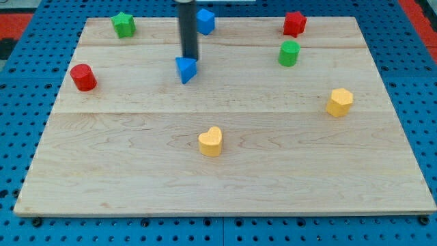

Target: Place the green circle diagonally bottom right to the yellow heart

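Observation:
The green circle [289, 52] stands at the view's upper right on the wooden board [225, 184]. The yellow heart [211, 141] lies below the board's middle, well down and to the left of the green circle. My tip [189, 57] is the lower end of the dark rod, at the view's upper middle. It touches the top edge of a blue triangle [185, 69]. The tip is far left of the green circle and well above the yellow heart.
A green star [123, 24] is at the upper left, a red cylinder [83, 77] at the left, a blue block [205, 21] at the top middle, a red star [294, 23] at the upper right, a yellow hexagon [339, 102] at the right.

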